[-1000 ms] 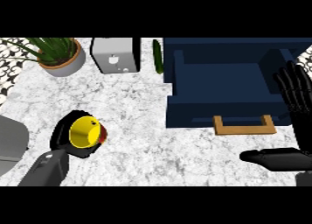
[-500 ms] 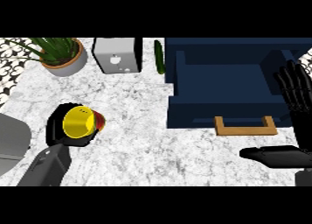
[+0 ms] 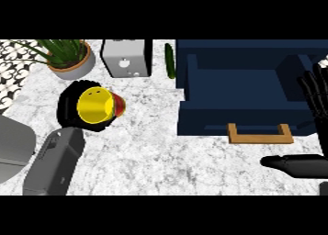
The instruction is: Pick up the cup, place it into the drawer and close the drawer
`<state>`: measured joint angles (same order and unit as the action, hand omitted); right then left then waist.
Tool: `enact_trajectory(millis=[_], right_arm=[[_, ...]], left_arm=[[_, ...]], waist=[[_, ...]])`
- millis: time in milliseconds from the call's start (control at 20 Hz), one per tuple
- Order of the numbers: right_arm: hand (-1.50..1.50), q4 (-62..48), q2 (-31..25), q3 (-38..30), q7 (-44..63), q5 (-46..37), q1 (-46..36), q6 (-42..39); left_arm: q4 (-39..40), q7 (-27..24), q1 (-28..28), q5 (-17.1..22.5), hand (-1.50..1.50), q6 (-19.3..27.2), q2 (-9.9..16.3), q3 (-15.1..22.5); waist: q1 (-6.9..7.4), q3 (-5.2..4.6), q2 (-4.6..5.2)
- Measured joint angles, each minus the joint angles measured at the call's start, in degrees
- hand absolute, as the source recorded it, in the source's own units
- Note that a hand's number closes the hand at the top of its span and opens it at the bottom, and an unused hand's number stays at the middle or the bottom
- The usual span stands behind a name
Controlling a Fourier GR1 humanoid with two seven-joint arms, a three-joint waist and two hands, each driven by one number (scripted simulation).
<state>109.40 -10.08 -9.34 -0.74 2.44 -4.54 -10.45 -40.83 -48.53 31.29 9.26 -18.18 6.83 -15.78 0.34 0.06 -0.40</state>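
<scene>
Cup [image 3: 97,106], 1 in number, yellow inside with a red outer wall, sits tipped in the left hand [image 3: 75,98], whose fingers curl round it above the marble surface [image 3: 159,151], presumably for carrying to the 1 open navy drawer [image 3: 251,78] well to its right. Right hand [image 3: 322,98] rests open beside the drawer's wooden handle [image 3: 259,134], fingers straight.

Yellow cup [image 3: 96,106] tipped sideways, left of open navy drawer [image 3: 247,92]
</scene>
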Motion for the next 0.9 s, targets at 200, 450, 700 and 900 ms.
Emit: enact_trajectory(millis=[200,450,700,900], right_arm=[[-1.50,-0.35,-0.52,-0.98,-0.87,0.80,0.79,-0.86],[-1.50,1.09,0.55,0.13,-1.60,-0.27,2.67,-0.67],[-1.50,-1.09,0.74,-0.01,-2.93,-0.87,1.43,-0.46],[-1.50,-0.71,0.08,-0.93,-2.42,0.45,1.12,-1.25]], left_arm=[[-9.25,6.79,2.12,-0.12,1.50,4.12,-2.71,2.79],[-17.26,16.00,6.73,-0.46,1.50,9.74,-5.26,6.44],[-18.46,23.26,14.08,-0.73,1.50,16.64,-6.30,11.18],[-17.97,28.53,19.84,-0.47,1.50,21.96,-6.63,14.46]], waist=[[0.08,0.02,-0.01],[-0.24,-0.02,0.08],[-0.67,-0.03,0.29],[-1.04,-0.02,0.36]])
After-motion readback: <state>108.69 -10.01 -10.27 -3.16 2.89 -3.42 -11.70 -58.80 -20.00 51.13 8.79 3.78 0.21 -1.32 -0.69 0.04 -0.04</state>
